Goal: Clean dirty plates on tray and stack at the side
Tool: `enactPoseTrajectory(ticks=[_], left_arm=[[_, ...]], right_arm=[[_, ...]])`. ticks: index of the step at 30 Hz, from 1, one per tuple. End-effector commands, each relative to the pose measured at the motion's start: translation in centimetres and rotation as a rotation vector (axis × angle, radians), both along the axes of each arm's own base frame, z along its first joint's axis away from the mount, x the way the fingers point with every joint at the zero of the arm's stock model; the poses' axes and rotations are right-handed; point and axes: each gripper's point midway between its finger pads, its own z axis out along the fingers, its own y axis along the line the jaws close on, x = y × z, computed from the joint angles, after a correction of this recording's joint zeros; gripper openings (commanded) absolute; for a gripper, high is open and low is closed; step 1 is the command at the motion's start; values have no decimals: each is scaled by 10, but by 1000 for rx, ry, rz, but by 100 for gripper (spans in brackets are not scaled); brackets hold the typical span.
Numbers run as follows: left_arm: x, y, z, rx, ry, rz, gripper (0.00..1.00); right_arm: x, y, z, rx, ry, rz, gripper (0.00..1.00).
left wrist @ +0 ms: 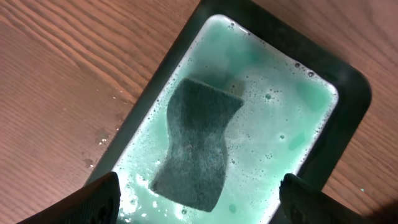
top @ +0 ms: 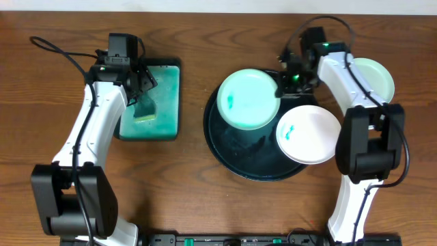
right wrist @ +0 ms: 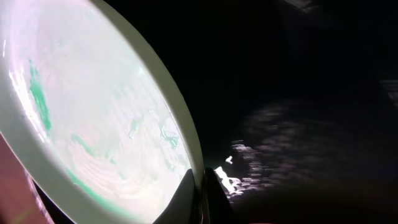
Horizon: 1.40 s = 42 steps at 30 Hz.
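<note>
My right gripper [top: 290, 80] is pinching the right rim of the mint plate [top: 247, 99] on the black tray [top: 252, 164] — teal smears all over it. The white plate [top: 307, 133] lies beside it, overhanging the tray's right edge. The second mint plate [top: 374, 76] is off on the table. Meanwhile my left gripper [top: 142, 83] hovers with jaws spread wide over the sponge [left wrist: 199, 143] in the soapy bin [left wrist: 348, 118].

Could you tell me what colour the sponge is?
The sponge is dark grey-green, clearest in the left wrist view.

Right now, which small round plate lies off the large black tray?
The pale mint-green plate on the wooden table, far right; the others sit on the black tray.
</note>
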Motion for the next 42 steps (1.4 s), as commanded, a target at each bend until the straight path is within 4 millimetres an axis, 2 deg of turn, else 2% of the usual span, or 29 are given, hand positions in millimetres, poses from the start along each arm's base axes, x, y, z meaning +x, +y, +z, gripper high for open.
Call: enactPoseTrajectory(ticks=[1,9,12,19,21,22,23,26,29,32,42], left_arm=[[1,3,-23,14,52,2,82],[3,13,-55,65,118,24,82],[4,13,-60,65,124,25,82],[7,14,-60,64,110,26,82],[7,14,-63,64,119,26,82],[7,14,-64,64,122,26,82],[6,14,-67,65,128,26,82],[6,14,-74,65,143,25,82],[4,14,-79,65,157,25,82],[3,14,-79,65,162,25,82],[0,14,-83,67,182,24,82]], right_arm=[[-2,12,2,-15,-27,85,1],[-11,4,-6,-105,-4,123,1],[-9,4,-11,-103,-9,128,1],[-19,14,-30,-113,46,158,1],[-18,14,-33,-113,48,158,9],[-18,14,-33,-113,49,158,20],[-19,14,-33,-113,52,158,26],[-21,14,-33,-113,59,158,31],[-25,16,-33,-117,88,126,31],[-34,16,-33,-124,127,119,36],[-50,16,-40,-145,202,65,33]])
